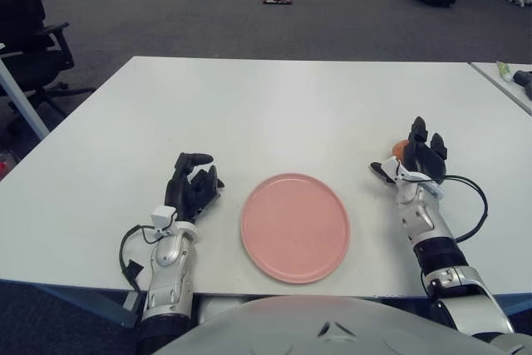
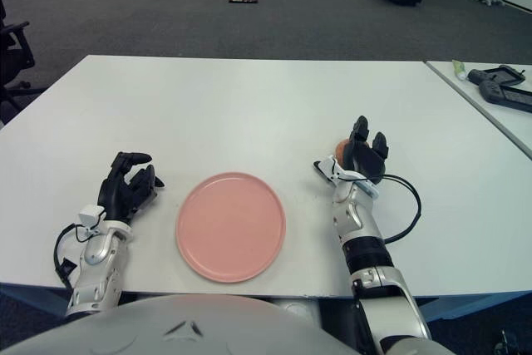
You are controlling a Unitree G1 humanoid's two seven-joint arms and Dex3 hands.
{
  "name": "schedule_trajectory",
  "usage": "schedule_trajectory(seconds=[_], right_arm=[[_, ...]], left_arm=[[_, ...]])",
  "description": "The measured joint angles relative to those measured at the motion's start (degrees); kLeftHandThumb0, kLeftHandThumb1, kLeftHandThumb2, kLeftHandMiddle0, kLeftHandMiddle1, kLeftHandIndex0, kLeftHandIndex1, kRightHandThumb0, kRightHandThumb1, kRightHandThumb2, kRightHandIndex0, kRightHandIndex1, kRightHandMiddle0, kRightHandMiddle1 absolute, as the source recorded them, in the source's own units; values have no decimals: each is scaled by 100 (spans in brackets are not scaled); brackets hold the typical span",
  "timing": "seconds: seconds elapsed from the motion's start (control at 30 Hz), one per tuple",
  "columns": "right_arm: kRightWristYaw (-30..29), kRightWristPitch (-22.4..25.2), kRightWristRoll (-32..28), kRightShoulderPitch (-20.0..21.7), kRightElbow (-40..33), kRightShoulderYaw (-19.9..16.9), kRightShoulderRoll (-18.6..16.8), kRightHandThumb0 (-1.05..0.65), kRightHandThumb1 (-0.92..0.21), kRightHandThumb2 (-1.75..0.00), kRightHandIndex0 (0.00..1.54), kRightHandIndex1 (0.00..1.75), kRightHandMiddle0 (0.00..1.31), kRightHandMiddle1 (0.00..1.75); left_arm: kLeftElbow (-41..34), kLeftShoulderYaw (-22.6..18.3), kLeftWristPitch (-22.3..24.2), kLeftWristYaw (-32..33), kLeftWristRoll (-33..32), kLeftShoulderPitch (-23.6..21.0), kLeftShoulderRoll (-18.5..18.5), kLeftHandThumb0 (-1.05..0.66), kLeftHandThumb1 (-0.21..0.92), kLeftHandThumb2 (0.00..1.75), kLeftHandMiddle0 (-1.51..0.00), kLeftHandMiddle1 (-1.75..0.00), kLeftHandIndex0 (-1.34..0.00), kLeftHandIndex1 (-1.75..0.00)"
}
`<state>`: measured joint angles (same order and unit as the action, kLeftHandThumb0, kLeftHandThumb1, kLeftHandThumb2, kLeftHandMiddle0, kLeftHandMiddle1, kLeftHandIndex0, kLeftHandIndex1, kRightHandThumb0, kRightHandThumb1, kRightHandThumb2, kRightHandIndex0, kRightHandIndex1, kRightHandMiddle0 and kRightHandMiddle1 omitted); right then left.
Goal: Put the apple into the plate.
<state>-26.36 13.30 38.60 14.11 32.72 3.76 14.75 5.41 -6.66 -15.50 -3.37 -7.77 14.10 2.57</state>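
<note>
A pink plate [image 1: 295, 225] lies on the white table [image 1: 274, 106] near its front edge, in the middle. A small reddish apple [image 1: 400, 148] sits on the table to the right of the plate, mostly hidden behind my right hand [image 1: 413, 158]. That hand stands just in front of the apple with its fingers [image 1: 418, 132] stretched up and its thumb out to the left, not closed on it. My left hand [image 1: 193, 182] shows to the left of the plate, its fingers loosely curled and holding nothing.
A second table [image 2: 490, 97] at the right carries a black device [image 2: 501, 86] and a small tube. An office chair [image 1: 29, 31] stands at the far left. Grey carpet lies beyond the table's far edge.
</note>
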Motion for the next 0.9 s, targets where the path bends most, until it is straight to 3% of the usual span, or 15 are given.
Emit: schedule_trajectory(seconds=[0.3, 0.63, 0.73, 0.9], right_arm=[[-458, -686, -2, 826, 1587, 6, 131, -50, -37, -98, 3, 3, 0, 39], [-829, -1271, -337, 1477, 3057, 7, 131, -43, -38, -106, 0, 81, 0, 95], [-957, -1398, -432, 1552, 3269, 26, 135, -41, -37, -111, 2, 122, 0, 133], [-1179, -1586, -563, 1570, 3441, 98, 134, -41, -39, -114, 9, 149, 1, 163]], left_arm=[[-6, 0, -1, 0, 0, 4, -1, -38, 71, 83, -74, -175, -32, -175], [-19, -12, 20, 4, 3, 20, -16, -38, 71, 83, -75, -175, -32, -175], [-35, -14, 29, 19, 11, 38, -21, -38, 71, 83, -75, -175, -32, -175], [-78, -12, 69, 48, 39, 68, -25, -38, 70, 83, -75, -175, -32, -175]])
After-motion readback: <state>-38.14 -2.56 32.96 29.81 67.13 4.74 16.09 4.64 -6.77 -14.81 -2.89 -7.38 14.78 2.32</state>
